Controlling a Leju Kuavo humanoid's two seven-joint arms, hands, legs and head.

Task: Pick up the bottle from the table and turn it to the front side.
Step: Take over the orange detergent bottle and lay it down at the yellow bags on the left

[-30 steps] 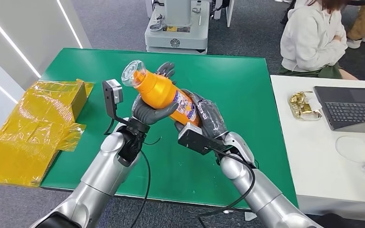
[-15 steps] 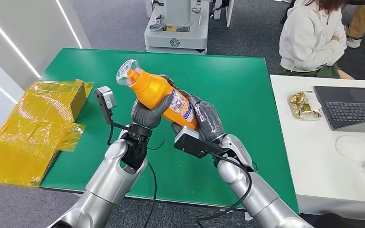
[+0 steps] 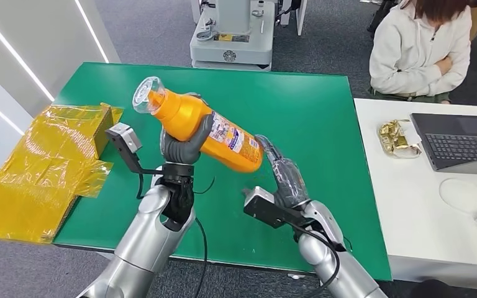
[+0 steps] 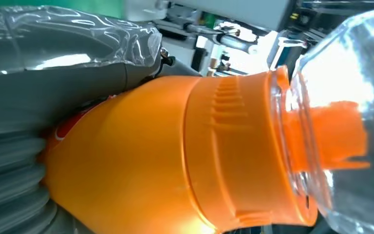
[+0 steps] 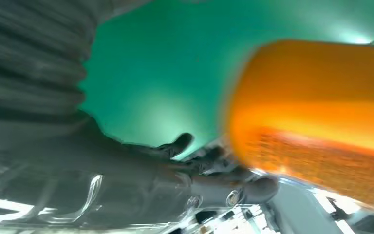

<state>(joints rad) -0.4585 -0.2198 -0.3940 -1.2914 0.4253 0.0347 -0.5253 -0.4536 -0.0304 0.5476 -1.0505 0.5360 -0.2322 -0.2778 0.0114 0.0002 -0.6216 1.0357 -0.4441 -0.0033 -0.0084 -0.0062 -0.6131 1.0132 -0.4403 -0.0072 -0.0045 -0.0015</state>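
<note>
An orange bottle (image 3: 199, 129) with a clear cap (image 3: 144, 96) and a printed label is held tilted above the green table (image 3: 323, 112), cap end up and to the left. My left hand (image 3: 183, 147) grips it around the upper body. The left wrist view shows the orange shoulder (image 4: 141, 161) and the clear cap (image 4: 350, 102) up close. My right hand (image 3: 284, 174) is below the bottle's base with fingers spread, apart from it. In the right wrist view the bottle's base (image 5: 316, 117) is blurred beyond my right hand (image 5: 185, 180).
A yellow plastic-wrapped box (image 3: 43, 164) lies at the table's left edge. A white side table (image 3: 447, 211) on the right holds a laptop (image 3: 463, 141), a gold wrapper (image 3: 397, 138) and a cable. A person (image 3: 419, 53) sits behind it. A grey machine (image 3: 233, 34) stands beyond the table.
My right hand let go of the bottle's base and dropped back towards me. My left hand carried the bottle up and to the left.
</note>
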